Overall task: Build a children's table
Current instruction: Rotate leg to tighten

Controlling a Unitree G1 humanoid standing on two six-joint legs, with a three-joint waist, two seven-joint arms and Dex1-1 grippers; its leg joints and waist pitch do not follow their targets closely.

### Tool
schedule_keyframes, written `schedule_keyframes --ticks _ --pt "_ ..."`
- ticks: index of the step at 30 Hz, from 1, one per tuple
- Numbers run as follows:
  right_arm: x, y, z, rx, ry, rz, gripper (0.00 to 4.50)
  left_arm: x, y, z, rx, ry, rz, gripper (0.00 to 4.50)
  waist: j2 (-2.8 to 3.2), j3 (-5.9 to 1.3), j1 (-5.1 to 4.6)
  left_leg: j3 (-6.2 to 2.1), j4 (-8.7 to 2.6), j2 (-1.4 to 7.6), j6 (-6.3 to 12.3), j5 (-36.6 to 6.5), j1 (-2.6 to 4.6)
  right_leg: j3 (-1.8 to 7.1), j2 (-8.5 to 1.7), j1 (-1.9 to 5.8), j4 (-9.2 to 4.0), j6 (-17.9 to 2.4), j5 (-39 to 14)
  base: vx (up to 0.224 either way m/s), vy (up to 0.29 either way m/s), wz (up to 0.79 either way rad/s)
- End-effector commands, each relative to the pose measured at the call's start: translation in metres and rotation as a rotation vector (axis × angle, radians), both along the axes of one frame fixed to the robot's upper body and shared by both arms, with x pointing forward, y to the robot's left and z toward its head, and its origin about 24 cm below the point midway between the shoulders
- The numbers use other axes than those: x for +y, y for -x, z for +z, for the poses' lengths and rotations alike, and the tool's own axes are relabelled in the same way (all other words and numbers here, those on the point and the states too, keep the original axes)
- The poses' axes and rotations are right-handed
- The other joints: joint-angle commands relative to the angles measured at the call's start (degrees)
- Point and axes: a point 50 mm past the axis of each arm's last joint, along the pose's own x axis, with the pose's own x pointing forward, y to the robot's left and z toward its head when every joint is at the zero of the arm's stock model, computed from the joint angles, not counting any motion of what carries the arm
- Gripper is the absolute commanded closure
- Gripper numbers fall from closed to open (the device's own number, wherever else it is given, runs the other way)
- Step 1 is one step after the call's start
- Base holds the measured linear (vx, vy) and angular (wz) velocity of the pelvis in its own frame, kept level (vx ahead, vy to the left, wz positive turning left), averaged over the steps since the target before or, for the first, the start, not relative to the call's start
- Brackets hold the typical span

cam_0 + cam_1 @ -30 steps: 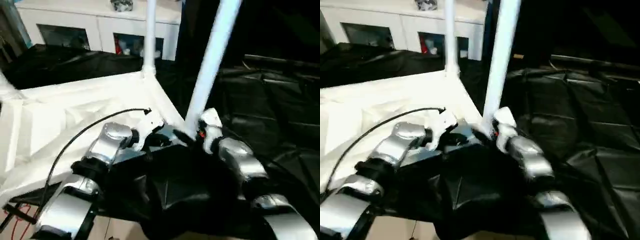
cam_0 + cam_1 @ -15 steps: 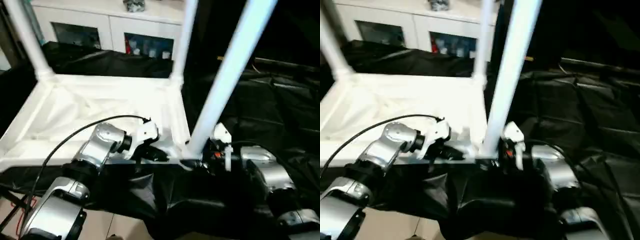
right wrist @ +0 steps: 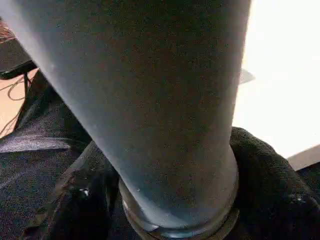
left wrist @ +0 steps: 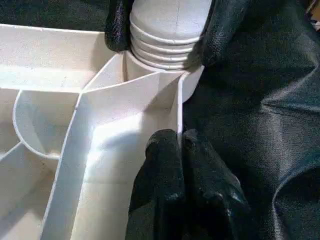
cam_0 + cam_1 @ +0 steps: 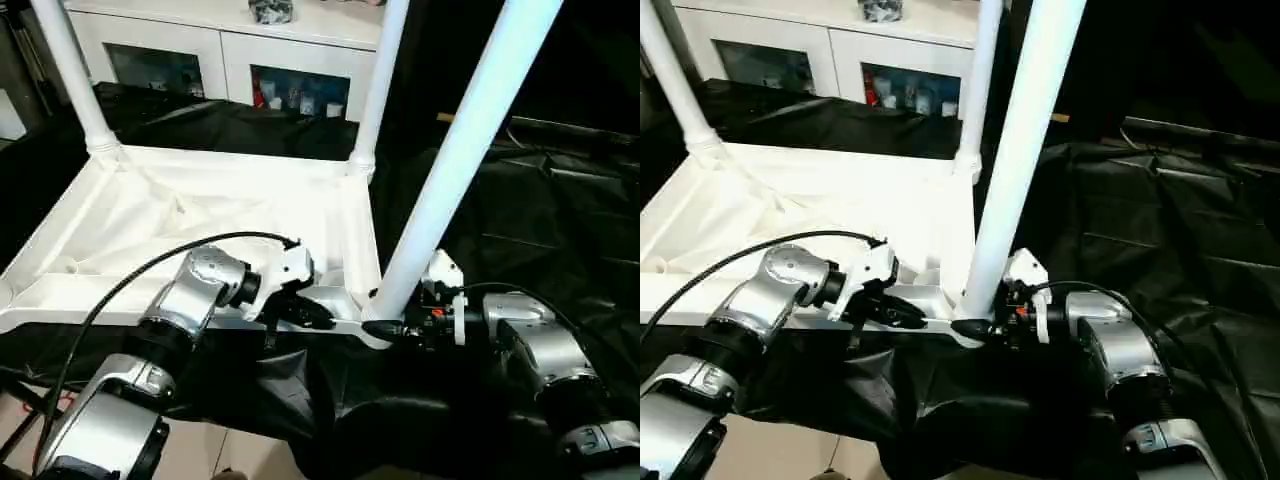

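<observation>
Where the tabletop [image 5: 200, 230] lies upside down on the black-draped desk [image 5: 560, 230], its near rim sits pinched between the left gripper's [image 4: 181, 141] two black fingers [image 4: 160, 165], which are closed together on the thin wall. Just beyond them, at the near corner socket [image 4: 150, 80], the right gripper [image 5: 392, 322] has its fingers [image 4: 222, 30] clamped on either side of the ribbed foot of the nearest leg [image 5: 455, 160], which stands in that socket and leans slightly. Farther off, well past both grippers, two more legs [image 5: 375, 85] rise upright from the far corners, one at the far left [image 5: 70, 75]. Behind the desk stands a white cabinet [image 5: 220, 50].
</observation>
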Motion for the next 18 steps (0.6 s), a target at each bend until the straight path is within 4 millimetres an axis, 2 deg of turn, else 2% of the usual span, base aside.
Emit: schedule_keyframes --ticks 1,4,7,9,10,11,13,14,18 --pt "0.024 0.017 -0.016 0.083 -0.041 0.106 1.68 -0.01 -0.004 0.003 -0.032 0.039 0.05 4.5 -0.46 -3.0 -0.2 0.75 -3.44 0.35 2.65 -14.0 -0.04 2.05 -2.23 2.64 -4.49 -11.76 -13.7 0.0 0.0 0.0" --pt "0.029 0.009 -0.018 0.06 -0.044 0.013 1.73 -0.013 -0.007 0.003 -0.041 0.05 0.106 4.5 -0.49 -2.95 -0.38 0.64 -3.55 0.3 2.33 -13.96 -0.15 2.06 -2.34 2.57 -4.57 -11.24 -14.91 0.0 0.0 0.0" --pt "0.033 -0.007 -0.023 0.043 -0.026 -0.199 1.75 -0.02 -0.012 0.003 -0.06 0.066 0.18 4.5 -0.31 -2.6 -1.24 0.37 -3.84 0.19 0.53 -18.03 0.15 1.96 -2.49 1.97 -5.39 -9.44 -22.91 0.0 0.0 0.0" --pt "0.036 -0.02 -0.027 0.045 0.002 -0.387 1.76 -0.033 -0.018 0.002 -0.08 0.072 0.261 4.5 -0.41 -2.63 -1.76 0.15 -3.94 0.1 -0.37 -18.97 0.06 1.88 -2.45 2.0 -5.65 -7.98 -25.43 0.0 0.0 0.0" --pt "0.036 -0.02 -0.027 0.045 0.002 -0.387 1.76 -0.033 -0.018 0.002 -0.08 0.072 0.261 4.5 -0.41 -2.63 -1.76 0.15 -3.94 0.1 -0.37 -18.97 0.06 1.88 -2.45 2.0 -5.65 -7.98 -25.43 0.0 0.0 0.0" --pt "0.038 -0.026 -0.031 0.035 0.052 -0.486 1.76 -0.044 -0.02 0.003 -0.088 0.084 0.299 4.5 -0.08 -2.64 -2.26 0.1 -3.89 0.15 -0.69 -19.31 0.27 1.94 -2.46 1.78 -5.64 -8.32 -24.79 0.0 0.0 0.0" --pt "0.039 -0.029 -0.032 0.029 0.075 -0.52 1.76 -0.048 -0.02 0.003 -0.089 0.091 0.307 4.5 -0.36 -2.7 -2.64 0.18 -3.79 -0.03 -0.31 -19.05 0.01 1.89 -2.23 1.93 -5.59 -8.6 -23.44 0.0 0.0 0.0" --pt "0.044 -0.034 -0.034 0.03 0.099 -0.588 1.76 -0.058 -0.019 0.004 -0.094 0.104 0.32 4.5 -0.24 -2.72 -2.65 0.21 -3.76 -0.05 -0.16 -18.87 0.05 1.91 -2.24 1.9 -5.57 -8.71 -23.14 0.0 0.0 0.0" --pt "0.055 -0.04 -0.032 0.008 0.096 -0.654 1.76 -0.07 -0.016 0.002 -0.099 0.115 0.313 4.5 -0.18 -2.94 -2.91 0.4 -3.6 -0.13 0.61 -17.32 -0.09 2.02 -2.14 1.99 -5.44 -9.34 -20.17 0.0 0.0 0.0"
